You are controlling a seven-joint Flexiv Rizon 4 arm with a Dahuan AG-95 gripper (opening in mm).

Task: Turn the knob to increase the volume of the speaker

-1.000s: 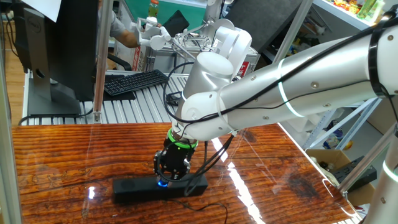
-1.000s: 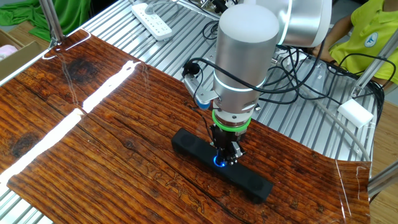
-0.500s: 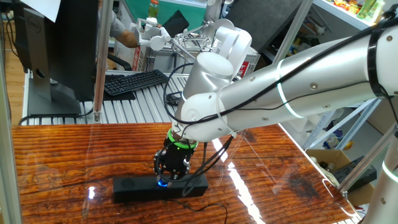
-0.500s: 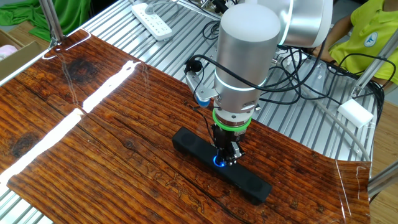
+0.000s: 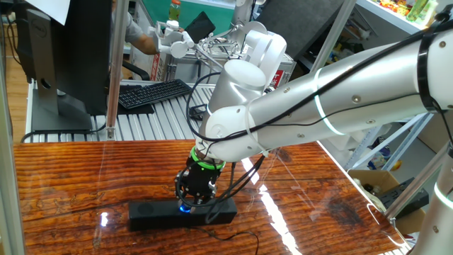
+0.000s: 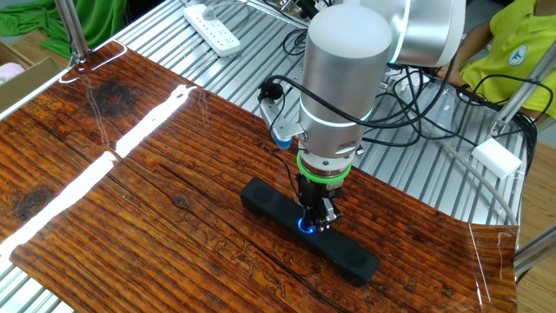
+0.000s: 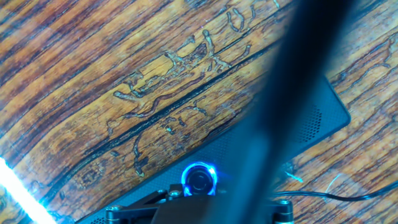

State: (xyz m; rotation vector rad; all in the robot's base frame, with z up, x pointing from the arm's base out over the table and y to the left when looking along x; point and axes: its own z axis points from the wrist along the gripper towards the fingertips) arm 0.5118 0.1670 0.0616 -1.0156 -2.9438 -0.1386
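Observation:
The speaker (image 5: 152,212) is a long black bar lying on the wooden table; it also shows in the other fixed view (image 6: 265,202) and the hand view (image 7: 311,118). The knob (image 5: 185,207) glows blue at its middle and also shows in the other fixed view (image 6: 305,226) and the hand view (image 7: 199,179). My gripper (image 5: 187,204) points straight down onto the knob in both fixed views (image 6: 313,222) and its fingers close around it. In the hand view one blurred dark cable (image 7: 280,112) crosses the frame and the knob sits right at the gripper (image 7: 205,190).
A thin cable (image 7: 329,196) runs from the speaker over the table. A black keyboard (image 5: 152,92) and a monitor (image 5: 64,57) stand behind the table. A white power strip (image 6: 213,26) lies on the metal slats, and a person in yellow (image 6: 512,52) sits at the far right.
My wrist has turned slightly about the knob, its side connector swinging a little. The speaker has shifted only a trace on the table.

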